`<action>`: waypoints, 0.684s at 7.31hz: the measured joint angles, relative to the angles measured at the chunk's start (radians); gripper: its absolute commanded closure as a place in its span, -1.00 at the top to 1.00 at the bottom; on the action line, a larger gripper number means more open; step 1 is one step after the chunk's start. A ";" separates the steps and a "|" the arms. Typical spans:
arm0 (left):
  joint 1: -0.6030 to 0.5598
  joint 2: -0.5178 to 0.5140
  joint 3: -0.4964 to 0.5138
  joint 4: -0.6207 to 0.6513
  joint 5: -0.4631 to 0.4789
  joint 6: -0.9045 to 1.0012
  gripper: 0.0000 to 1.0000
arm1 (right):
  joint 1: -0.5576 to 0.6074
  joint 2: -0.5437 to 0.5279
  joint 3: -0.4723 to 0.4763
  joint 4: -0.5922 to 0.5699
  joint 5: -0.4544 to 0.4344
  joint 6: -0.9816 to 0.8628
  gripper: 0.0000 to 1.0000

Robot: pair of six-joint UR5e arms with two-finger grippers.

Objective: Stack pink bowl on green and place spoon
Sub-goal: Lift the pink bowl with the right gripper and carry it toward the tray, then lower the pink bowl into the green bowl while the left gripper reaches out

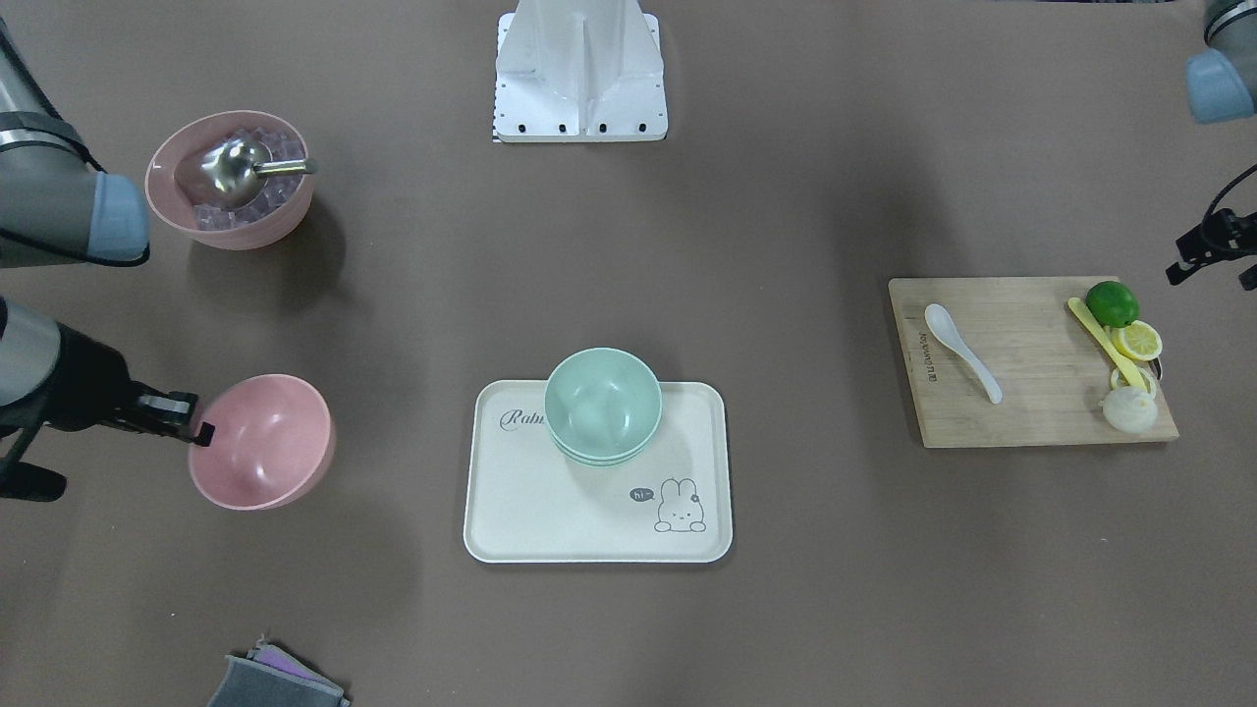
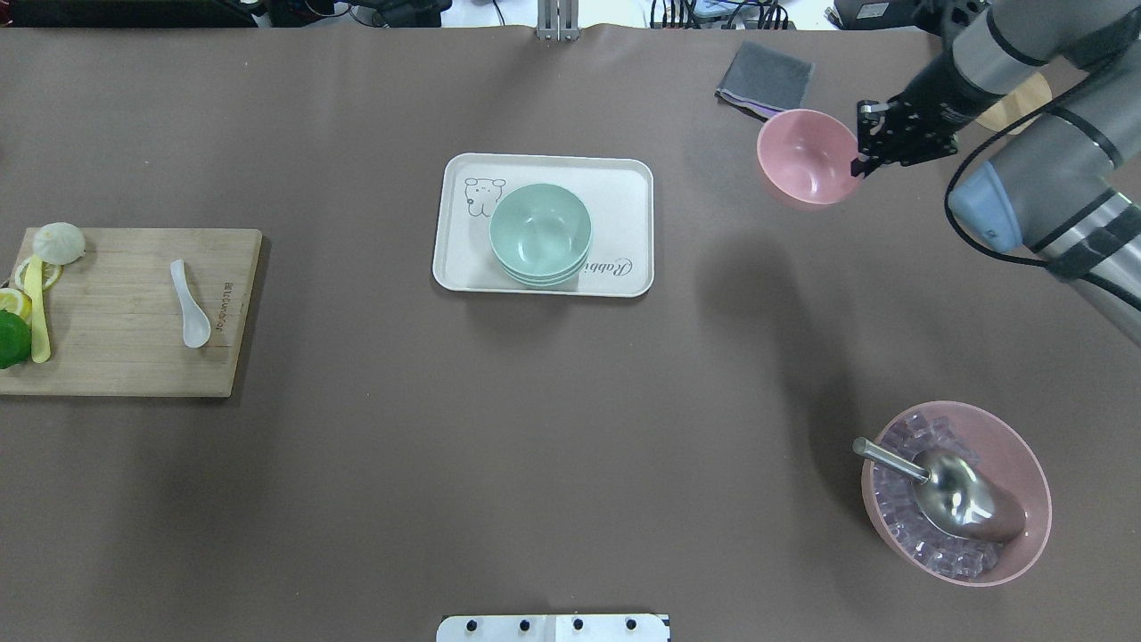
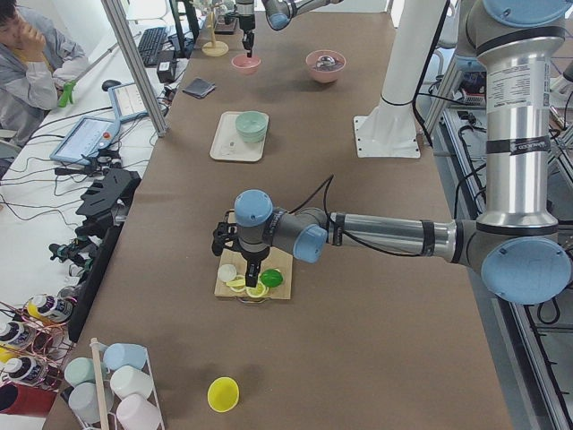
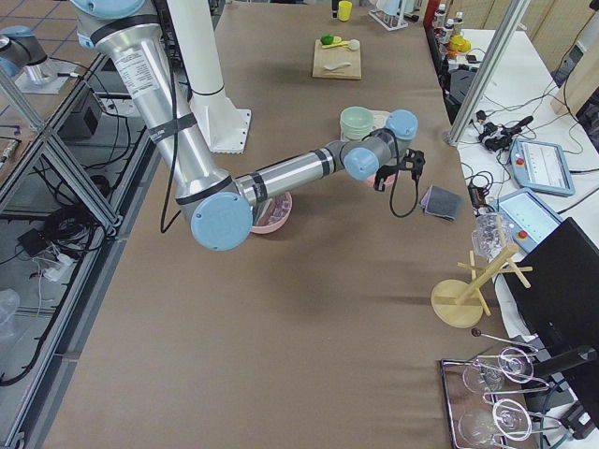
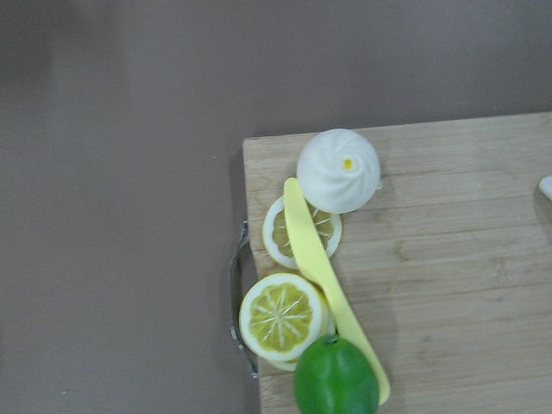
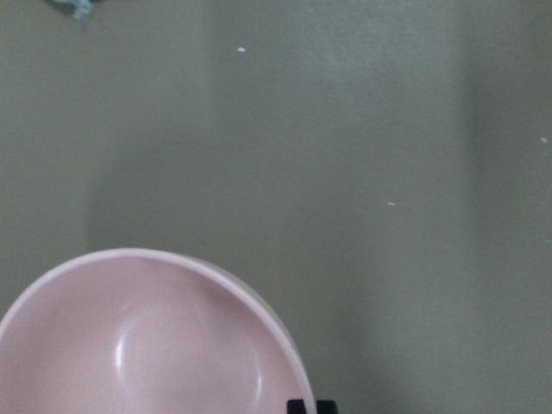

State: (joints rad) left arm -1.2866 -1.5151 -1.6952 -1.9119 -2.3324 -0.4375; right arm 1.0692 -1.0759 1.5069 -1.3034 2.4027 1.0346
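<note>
We read cursive "Rabbi…" on the cream tray (image 1: pixel 511 511) near 1 corner; the word's end is hidden by the green bowl (image 1: pixel 602 403). Toward the opposite corner, a small dark speech bubble (image 1: pixel 641 495) says "hi~" beside a bunny drawing (image 1: pixel 681 506). The wooden cutting board (image 1: pixel 1041 393) has a short printed line along 1 edge, too small for us to read.

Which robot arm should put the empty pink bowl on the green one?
Right. Its hand is on the empty pink bowl at the rim; the left hand hovers far off over the cutting board.
</note>
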 measured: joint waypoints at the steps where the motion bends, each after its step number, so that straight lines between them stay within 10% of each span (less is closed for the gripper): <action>1: 0.064 -0.056 0.016 -0.010 0.019 -0.145 0.93 | -0.050 0.045 0.034 0.000 -0.030 0.100 -1.00; 5: 0.195 -0.230 0.086 -0.008 0.037 -0.573 0.93 | -0.253 0.275 0.050 -0.121 -0.234 0.244 -1.00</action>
State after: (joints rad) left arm -1.0915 -1.7454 -1.6094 -1.9196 -2.2950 -1.0101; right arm 0.8164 -0.8005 1.5572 -1.4246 2.1688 1.2790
